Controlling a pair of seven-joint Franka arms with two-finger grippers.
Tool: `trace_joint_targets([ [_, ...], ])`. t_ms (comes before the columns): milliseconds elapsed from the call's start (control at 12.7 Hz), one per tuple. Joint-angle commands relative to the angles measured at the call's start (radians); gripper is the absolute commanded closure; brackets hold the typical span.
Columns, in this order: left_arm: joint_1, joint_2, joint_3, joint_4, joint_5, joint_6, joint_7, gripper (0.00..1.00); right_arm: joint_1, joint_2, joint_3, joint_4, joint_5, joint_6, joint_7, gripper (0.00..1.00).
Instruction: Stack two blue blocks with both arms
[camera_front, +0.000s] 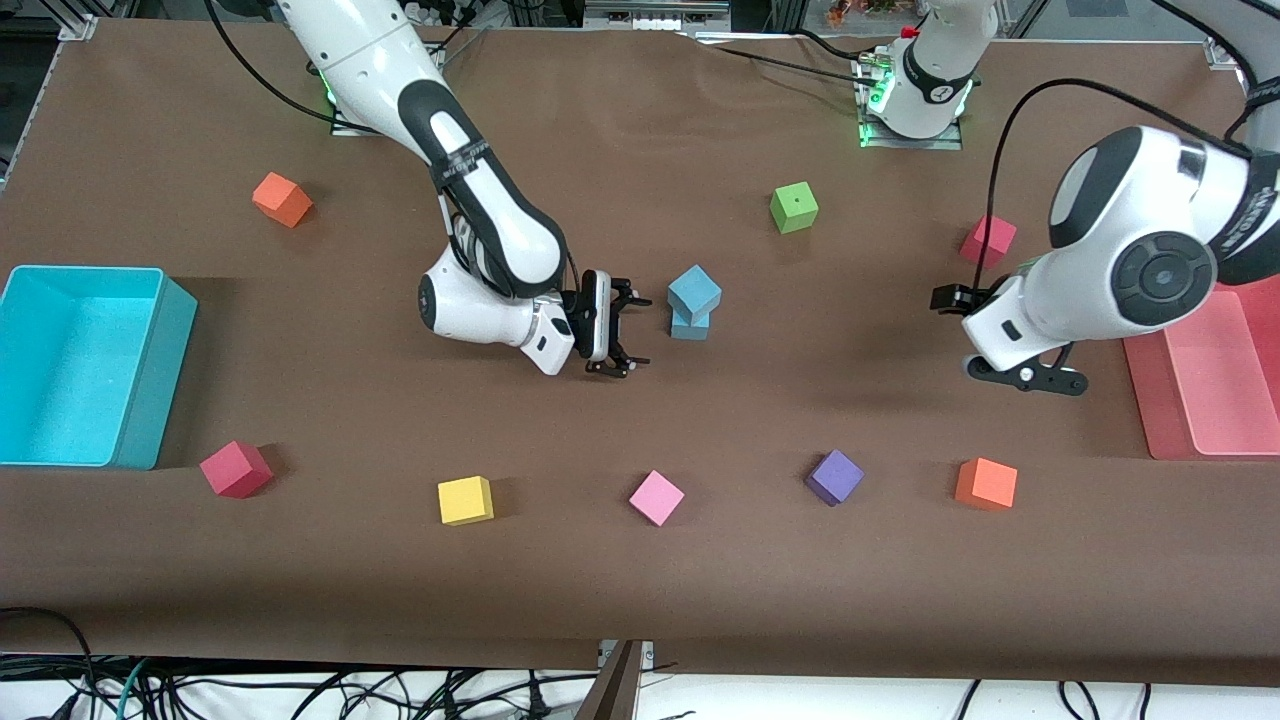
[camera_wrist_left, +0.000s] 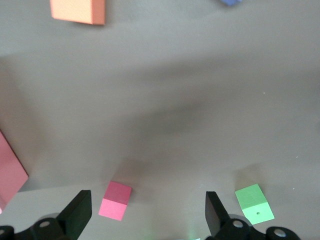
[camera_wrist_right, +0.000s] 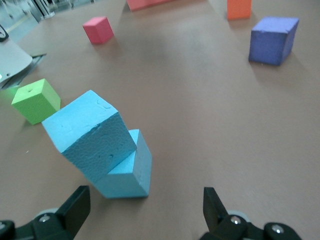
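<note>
Two blue blocks sit stacked near the middle of the table (camera_front: 640, 130): the upper blue block (camera_front: 695, 291) rests on the lower blue block (camera_front: 689, 325), twisted and tilted so that it overhangs the one beneath. In the right wrist view the upper cube's corner juts past the lower cube's edge, and both are free of any fingers.

The right claw (camera_front: 618, 335) hangs low just beside the stack, toward the right arm's end of the table, its fingers spread apart with nothing between them. The left claw (camera_front: 955, 299) hovers near the left arm's end of the table, close to the pink-red cube (camera_front: 988, 240); its fingers are likewise spread and hold nothing, as the left wrist view shows.

A green cube (camera_front: 794, 207) lies farther from the front camera than the stack. Nearer that camera lie a purple cube (camera_front: 834, 476), a pink cube (camera_front: 656, 497) and a yellow cube (camera_front: 465, 500). A cyan bin (camera_front: 150, 370) stands at the right arm's end.
</note>
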Motion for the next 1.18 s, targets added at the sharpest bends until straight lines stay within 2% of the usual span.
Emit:
trace_joint_targets([
  [0,0.005,-0.005,0.001,0.088,-0.033,-0.069,0.032,0.00,-0.001,-0.092,-0.036,-0.024,-0.249,-0.074,0.256,0.00],
  [157,0.005,-0.005,-0.002,0.161,-0.032,-0.125,0.030,0.00,-0.002,-0.134,-0.106,0.051,-0.433,-0.268,0.464,0.00],
  [236,0.005,-0.005,-0.005,0.195,-0.034,-0.168,0.030,0.00,-0.002,-0.137,-0.145,0.121,-0.510,-0.382,0.564,0.00],
  [315,0.002,-0.010,0.003,0.223,-0.036,-0.193,0.030,0.00,-0.002,-0.137,-0.182,0.195,-0.565,-0.475,0.661,0.00],
  [393,-0.007,-0.068,0.029,0.211,-0.067,-0.187,0.030,0.00,-0.008,-0.137,-0.214,0.252,-0.598,-0.529,0.756,0.00],
  [472,-0.063,-0.102,0.120,0.195,-0.101,-0.184,0.032,0.00,-0.010,-0.136,-0.235,0.283,-0.607,-0.554,0.831,0.00],
  [629,-0.271,-0.165,0.402,0.177,-0.198,-0.170,0.054,0.00,-0.005,-0.137,-0.288,0.315,-0.644,-0.551,1.058,0.00],
  [708,-0.371,-0.200,0.537,0.153,-0.198,-0.152,0.109,0.00,-0.007,-0.133,-0.292,0.362,-0.724,-0.553,1.159,0.00],
  [787,-0.433,-0.234,0.635,0.110,-0.201,-0.137,0.154,0.00,-0.016,-0.130,-0.294,0.395,-0.792,-0.564,1.212,0.00],
  [944,-0.531,-0.319,0.754,-0.019,-0.198,-0.066,0.162,0.00,-0.036,-0.129,-0.332,0.404,-0.892,-0.588,1.211,0.00],
  [1022,-0.553,-0.364,0.788,-0.083,-0.198,-0.013,0.159,0.00,-0.041,-0.128,-0.357,0.409,-0.915,-0.587,1.200,0.00],
  [1101,-0.553,-0.390,0.790,-0.117,-0.198,0.014,0.147,0.00,-0.044,-0.122,-0.381,0.417,-0.918,-0.581,1.188,0.00],
])
